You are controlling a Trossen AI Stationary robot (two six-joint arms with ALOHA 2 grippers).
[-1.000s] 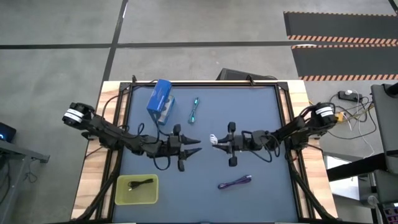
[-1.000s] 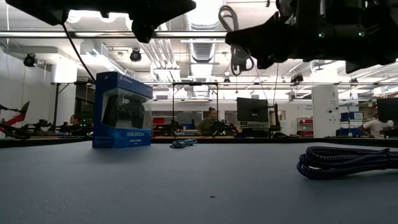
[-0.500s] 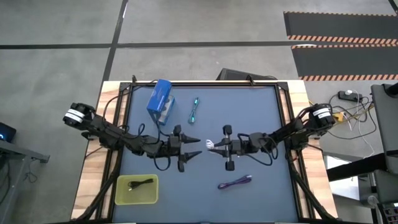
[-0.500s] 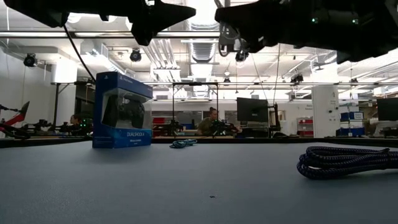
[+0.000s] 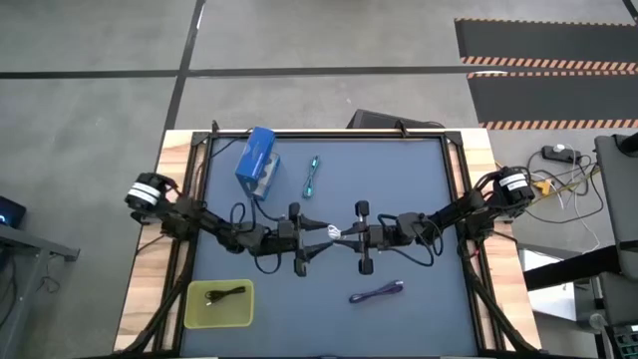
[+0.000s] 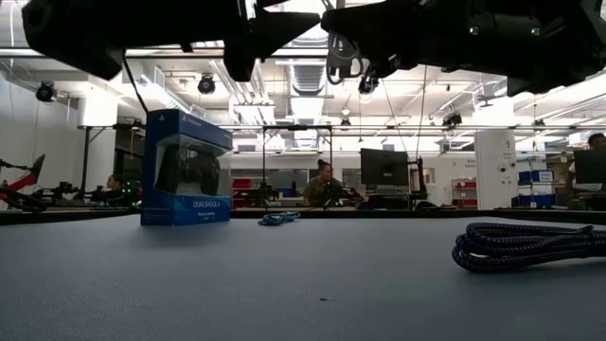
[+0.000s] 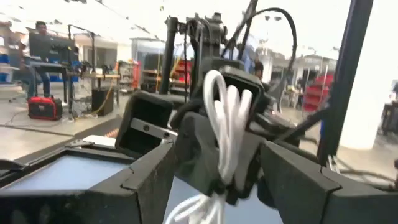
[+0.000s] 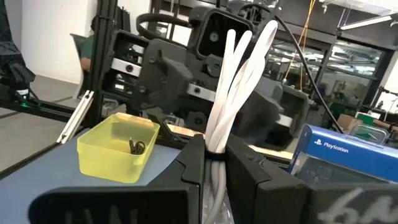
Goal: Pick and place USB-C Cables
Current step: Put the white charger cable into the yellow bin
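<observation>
- Handover setup mid-air above worktop (image 5: pixel 419 179): right gripper (image 5: pixel 344 235) has white cable (image 5: pixel 340 232) pinched between its fingers; bundle sticks out past the fingertips toward left arm.
- Right wrist view: white cable (image 8: pixel 233 93) clamped at its tied end, loops fanning beyond the fingers; long axis runs roughly upright, across the fingers.
- Left gripper (image 5: pixel 321 239) nose-to-nose w/ right one, fingertips just beside the cable's free end. Left wrist view shows its fingers spread, white loops (image 7: pixel 225 124) sitting in the gap between them, not yet squeezed as far as I can see.
- Key relation: cable lies straight ahead of left fingers, long axis upright, across the line joining both grippers. Judgement: left only needs to clench, then right lets go.
- Risk (judgement): loops splay, so a finger could catch one strand only.
- Yellow bin (image 5: pixel 218 304) lies on left arm's side, behind and to one side of left fingers; black cable (image 5: pixel 225 293) inside it. Probable drop spot, left arm nearer.
- Teal cable (image 5: pixel 312 177) on worktop beyond both fingers' tips, near blue box (image 5: pixel 256 160); purple cable (image 5: pixel 377 292) on worktop on the opposite side, nearer right fingers.
</observation>
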